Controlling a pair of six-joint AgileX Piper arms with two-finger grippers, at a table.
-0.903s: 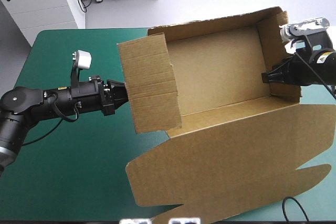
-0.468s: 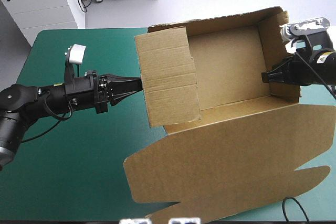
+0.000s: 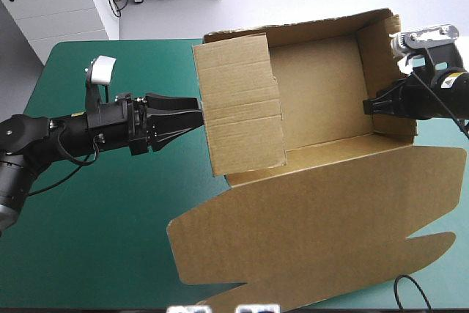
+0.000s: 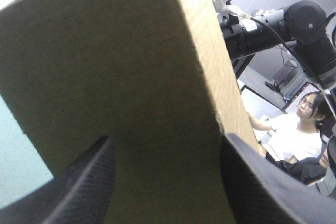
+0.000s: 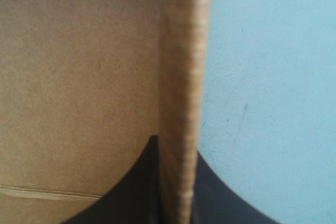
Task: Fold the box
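Observation:
The brown box [image 3: 315,100] stands as an open tray in the high view, with its back and both side walls raised and the lid [image 3: 315,232] lying flat toward the table's front edge. My left gripper [image 3: 195,111] is open, its black fingertips against the outer face of the left wall [image 3: 238,108]. The left wrist view shows that wall [image 4: 115,77] close ahead, between the spread fingers [image 4: 89,177] of the gripper [image 4: 167,141]. My right gripper [image 3: 371,105] is shut on the box's right wall [image 3: 385,64]. In the right wrist view the board's edge [image 5: 178,77] runs between the fingers of that gripper [image 5: 176,148].
Bare teal-green cover [image 3: 95,210] lies left and in front of the box. A white drawer cabinet [image 3: 58,5] stands beyond the table's far left corner. The lid's cut tabs [image 3: 432,243] reach close to the right front edge.
The left wall has swung rightward and now stands more upright. My left gripper, shut earlier, followed it to the right and has opened. The right gripper kept its hold.

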